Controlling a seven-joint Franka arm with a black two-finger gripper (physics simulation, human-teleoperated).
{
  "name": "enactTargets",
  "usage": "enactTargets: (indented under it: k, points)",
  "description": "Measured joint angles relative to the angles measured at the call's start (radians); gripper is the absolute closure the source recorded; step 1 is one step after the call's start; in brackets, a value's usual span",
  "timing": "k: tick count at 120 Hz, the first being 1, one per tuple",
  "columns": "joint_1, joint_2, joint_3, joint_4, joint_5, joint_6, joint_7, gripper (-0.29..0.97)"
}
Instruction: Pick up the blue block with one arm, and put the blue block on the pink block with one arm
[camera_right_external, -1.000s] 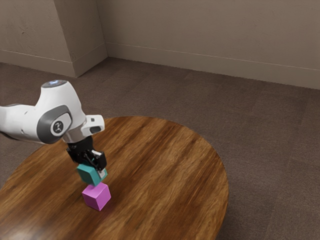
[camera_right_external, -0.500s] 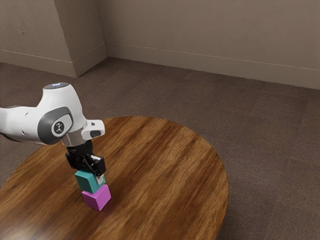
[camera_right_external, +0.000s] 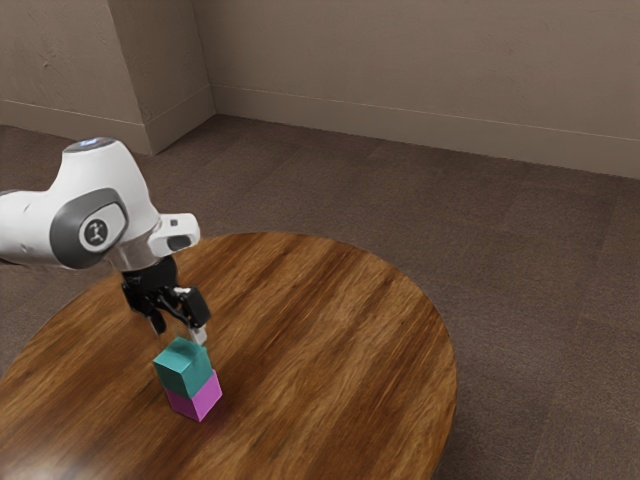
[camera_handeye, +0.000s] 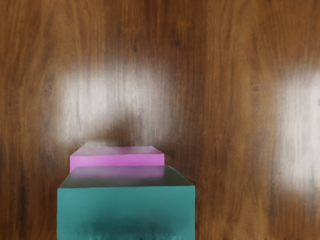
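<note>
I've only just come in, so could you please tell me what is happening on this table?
A Franka arm is stacking blocks on a round wooden table. The blue block sits on top of the pink block. The tool hovers just above the blue block, open and clear of it, so the placing looks done.
</note>
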Motion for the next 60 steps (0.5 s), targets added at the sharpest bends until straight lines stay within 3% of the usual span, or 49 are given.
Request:
enactTargets:
  k: [13, 19, 31, 38, 60]
  points:
    - [0.001, -0.048, -0.007, 0.070, 0.009, -0.049, 0.002, 0.01]
    - [0.002, -0.031, -0.008, 0.210, 0.031, -0.108, 0.003, 0.01]
    - [0.014, 0.116, -0.002, 0.626, 0.085, -0.273, 0.014, 0.01]
    - [0.054, 0.184, -0.008, 0.763, 0.102, -0.341, 0.029, 0.01]
    - [0.117, 0.234, -0.025, 0.868, 0.124, -0.462, 0.064, 0.00]
